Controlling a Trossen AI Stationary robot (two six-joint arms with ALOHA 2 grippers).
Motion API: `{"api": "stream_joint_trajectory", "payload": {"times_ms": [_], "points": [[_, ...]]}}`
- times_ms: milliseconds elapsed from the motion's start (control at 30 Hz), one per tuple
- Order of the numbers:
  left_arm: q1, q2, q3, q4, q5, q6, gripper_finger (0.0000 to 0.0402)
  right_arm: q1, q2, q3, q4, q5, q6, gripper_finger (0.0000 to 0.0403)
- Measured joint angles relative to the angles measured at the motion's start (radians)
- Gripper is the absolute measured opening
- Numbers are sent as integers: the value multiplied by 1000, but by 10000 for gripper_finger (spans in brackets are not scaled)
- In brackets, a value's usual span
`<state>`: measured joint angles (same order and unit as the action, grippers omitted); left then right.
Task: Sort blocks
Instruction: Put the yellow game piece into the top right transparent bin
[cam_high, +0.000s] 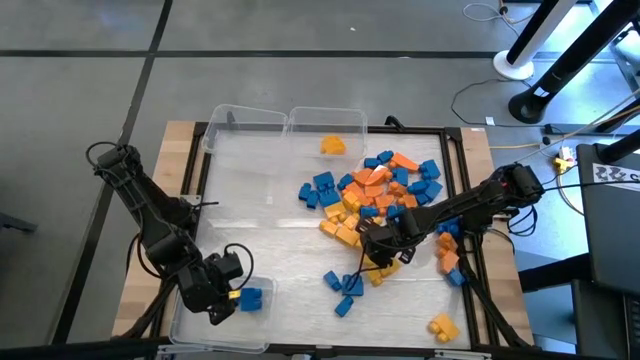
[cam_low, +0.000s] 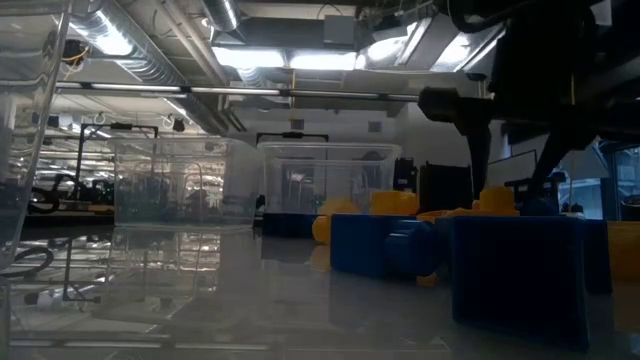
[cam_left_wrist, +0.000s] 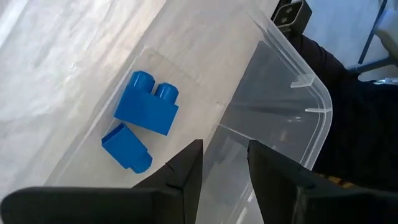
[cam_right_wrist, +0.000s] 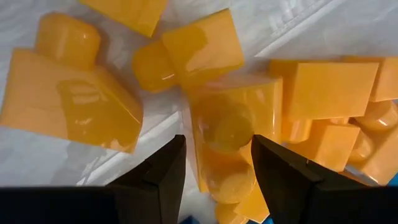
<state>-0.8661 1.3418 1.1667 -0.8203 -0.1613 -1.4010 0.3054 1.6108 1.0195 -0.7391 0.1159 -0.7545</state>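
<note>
While your left gripper (cam_left_wrist: 224, 174) is hovering open and empty over the near bin (cam_left_wrist: 311, 99), two blue blocks (cam_left_wrist: 146, 106) lying inside it, your right gripper (cam_right_wrist: 217, 168) is straddling a yellow block (cam_right_wrist: 233, 134), fingers apart, grip uncertain.

Grey floor (cam_high: 300, 25) w/ dark seams behind table. Black stand bases (cam_high: 530, 105) & cables (cam_high: 480, 90) top right. Ceiling: fluorescent lights (cam_low: 300, 58), ducts (cam_low: 130, 30), pipes.
</note>
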Motion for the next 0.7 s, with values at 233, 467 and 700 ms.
{"api": "stream_joint_trajectory", "payload": {"times_ms": [233,467,700], "points": [[9,0,0,0,-8,48,116,-49,0,0,-8,4,-14,181],[11,0,0,0,-8,48,116,-106,0,0,-32,-72,-14,181],[11,0,0,0,-8,48,116,-105,0,0,-26,-75,-14,181]]}}
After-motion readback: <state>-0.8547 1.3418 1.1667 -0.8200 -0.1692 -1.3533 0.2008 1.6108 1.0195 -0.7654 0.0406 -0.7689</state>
